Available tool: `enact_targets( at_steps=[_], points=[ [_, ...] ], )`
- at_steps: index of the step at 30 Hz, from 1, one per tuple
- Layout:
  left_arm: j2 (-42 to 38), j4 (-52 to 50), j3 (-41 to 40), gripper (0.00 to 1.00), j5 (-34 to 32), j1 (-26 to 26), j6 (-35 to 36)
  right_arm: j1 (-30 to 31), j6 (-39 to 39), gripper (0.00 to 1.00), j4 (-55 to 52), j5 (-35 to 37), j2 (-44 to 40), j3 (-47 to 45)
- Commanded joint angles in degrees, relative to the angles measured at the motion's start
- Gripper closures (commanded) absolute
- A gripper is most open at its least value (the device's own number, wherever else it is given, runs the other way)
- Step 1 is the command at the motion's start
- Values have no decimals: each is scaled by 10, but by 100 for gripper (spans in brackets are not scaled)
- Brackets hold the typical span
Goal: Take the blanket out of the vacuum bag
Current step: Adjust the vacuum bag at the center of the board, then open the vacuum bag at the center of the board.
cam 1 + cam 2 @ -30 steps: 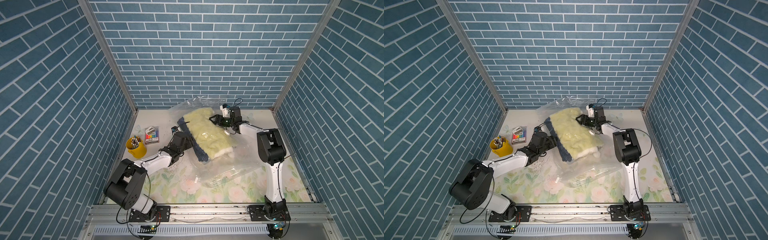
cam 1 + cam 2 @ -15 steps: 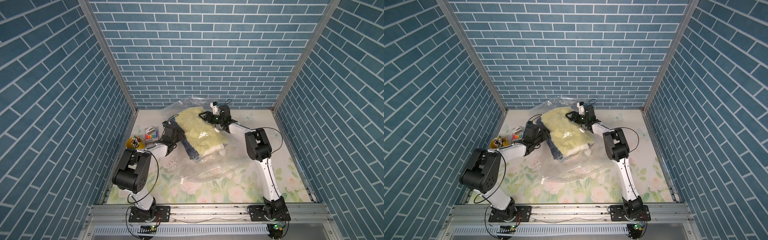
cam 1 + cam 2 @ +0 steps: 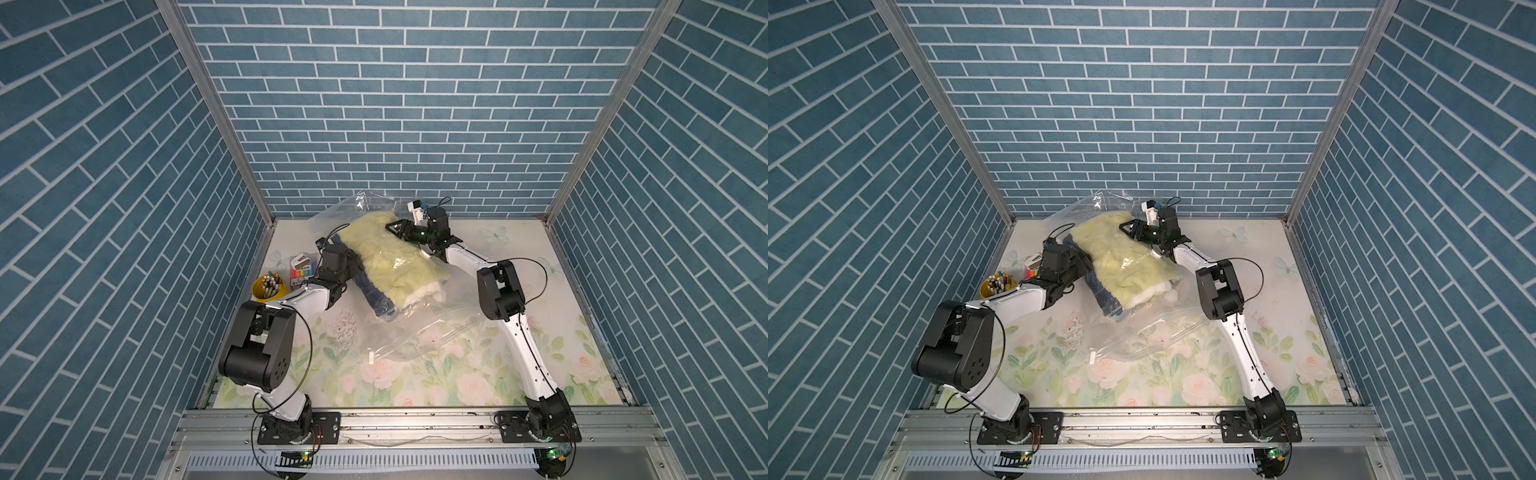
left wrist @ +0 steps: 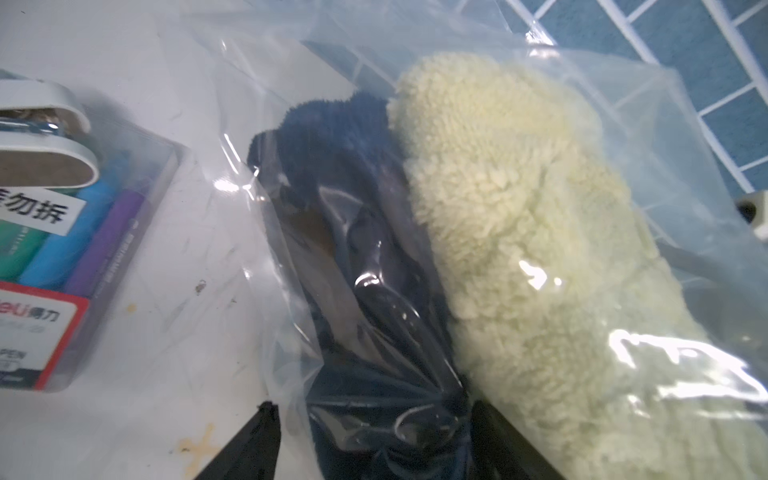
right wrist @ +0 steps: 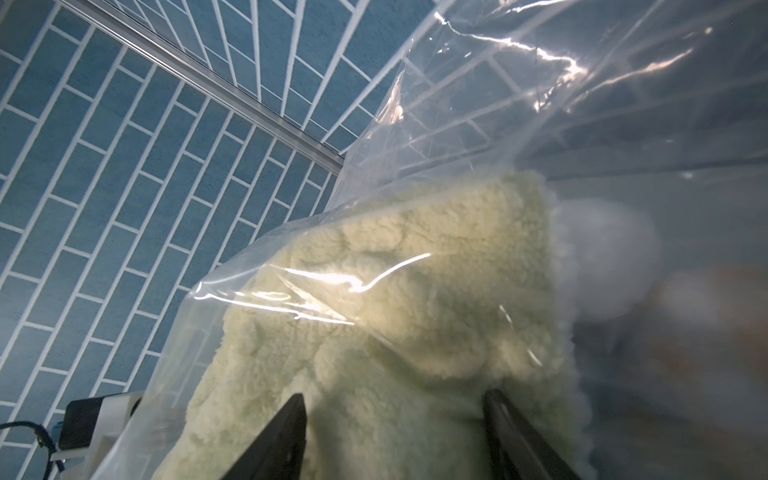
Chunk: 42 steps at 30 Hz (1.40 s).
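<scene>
Left claw (image 4: 372,415) and right claw (image 5: 392,399) straddling blanket (image 3: 390,257) inside vacuum bag (image 3: 432,332), grip unclear, pens (image 3: 269,281) in yellow cup (image 3: 259,293)

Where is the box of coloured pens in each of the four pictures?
Top view: pen box, left of centre, just beyond the yellow cup.
Top view: pen box, same spot, half hidden by the left arm.
Left wrist: pen box beside the bag.
Right wrist: not in it.
Shared landmark: the yellow blanket, seen in all four.
</scene>
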Motion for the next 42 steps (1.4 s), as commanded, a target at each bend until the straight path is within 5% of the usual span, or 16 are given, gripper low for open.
enact_targets(
  at_steps=[1,8,15,18,26,35,42],
  points=[
    [-31,-36,22,21,-17,9,10,12,-31,28,-50,9,-62,-36],
    [-119,-120,48,1,-27,6,22,-41,-38,25,-45,63,-193,-159],
    [-250,-268,73,0,-24,-29,56,-95,-22,27,2,65,-385,-420],
    [-280,-328,85,1,-25,-95,74,-101,-21,28,16,75,-471,-560],
    [-249,-431,142,5,-203,-330,86,-101,-70,32,0,123,-648,-802],
    [-157,-561,253,11,-326,-458,87,-109,-69,37,-15,163,-752,-876],
    [-158,-590,221,17,-358,-520,90,-110,-47,41,-154,207,-849,-887]
  ],
)
